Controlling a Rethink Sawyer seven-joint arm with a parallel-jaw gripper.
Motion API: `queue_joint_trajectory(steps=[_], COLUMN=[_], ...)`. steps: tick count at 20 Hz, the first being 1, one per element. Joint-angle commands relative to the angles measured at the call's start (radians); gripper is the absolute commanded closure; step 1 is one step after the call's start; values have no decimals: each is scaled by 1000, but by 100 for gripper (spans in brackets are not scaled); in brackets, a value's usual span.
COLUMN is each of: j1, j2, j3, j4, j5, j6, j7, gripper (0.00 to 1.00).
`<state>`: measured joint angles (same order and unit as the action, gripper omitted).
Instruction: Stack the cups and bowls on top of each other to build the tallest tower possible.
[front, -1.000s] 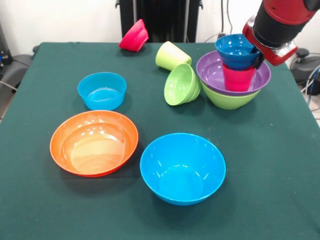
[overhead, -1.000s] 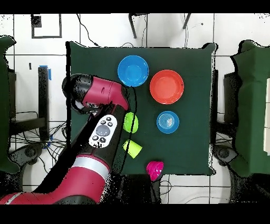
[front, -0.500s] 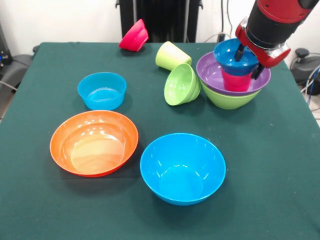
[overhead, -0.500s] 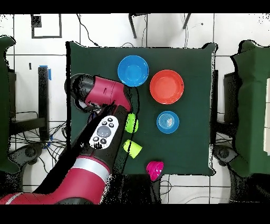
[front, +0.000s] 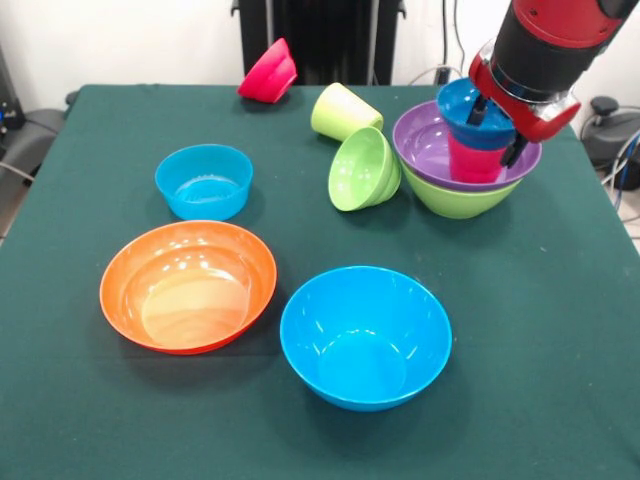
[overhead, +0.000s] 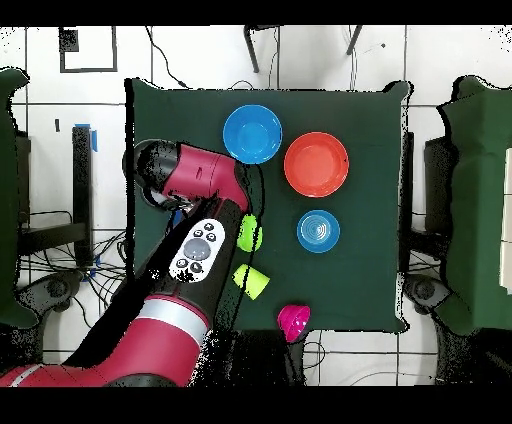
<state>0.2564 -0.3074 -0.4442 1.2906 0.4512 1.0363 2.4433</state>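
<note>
Near centre: large light blue bowl (front: 366, 335), orange bowl (front: 188, 285) to its left. Far right: tower (front: 466, 160) of green bowl, purple bowl (front: 425, 145), red cup (front: 475, 160), dark blue bowl (front: 470, 108) on top. Gripper (front: 497, 125) straddling the dark blue bowl's rim, one finger inside; grip firmness unclear.

Lab: robot arm (front: 545, 50), loose cables (overhead: 30, 215)

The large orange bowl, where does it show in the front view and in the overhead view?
Front view: large orange bowl, lower left, near the camera.
Overhead view: large orange bowl, upper right of the table's middle.
Shared landmark: the large light blue bowl sits right beside it in both.
</note>
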Motion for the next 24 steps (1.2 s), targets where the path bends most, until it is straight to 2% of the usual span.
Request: queue_joint_trajectory(steps=[1, 7, 12, 24], j1=[-26, -30, -33, -88], j2=[17, 7, -43, -150], j3=[83, 74, 64, 76], j4=[14, -2, 3, 29], j5=[-9, -21, -34, -60], j6=[-40, 2, 81, 178], j7=[142, 135, 115, 19], gripper=[0, 0, 0, 0])
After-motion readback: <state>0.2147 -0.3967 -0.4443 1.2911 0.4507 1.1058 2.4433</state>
